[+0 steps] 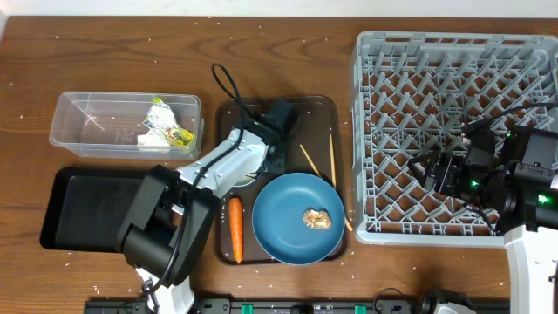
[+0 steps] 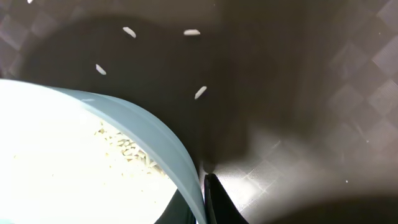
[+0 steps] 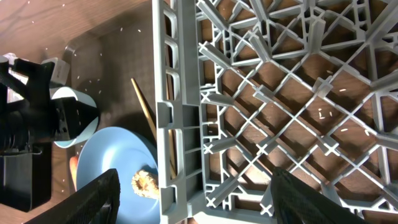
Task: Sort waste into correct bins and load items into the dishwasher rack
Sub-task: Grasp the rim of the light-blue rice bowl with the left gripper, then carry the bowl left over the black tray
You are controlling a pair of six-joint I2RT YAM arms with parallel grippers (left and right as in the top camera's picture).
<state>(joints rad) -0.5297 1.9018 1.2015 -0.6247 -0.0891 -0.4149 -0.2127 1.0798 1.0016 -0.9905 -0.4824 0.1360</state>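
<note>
Left gripper (image 1: 277, 118) is pinching the blue cup (image 2: 149, 134) by its rim, right gripper (image 3: 199, 193) is hanging spread over the rack (image 1: 375, 52); I am advising an upright lift, keeping the rice (image 2: 124, 149) inside.

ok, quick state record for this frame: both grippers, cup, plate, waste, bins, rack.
left gripper: jaws shut on light blue cup rim, over brown tray
right gripper: jaws open, holding nothing, above rack
cup contents: rice grains
blue plate: on brown tray, brown lump on it
carrot: on brown tray, left of plate
chopsticks: on brown tray, by plate's right edge
clear tub: printed wrapper inside
black tray: partly hidden by left arm
</note>
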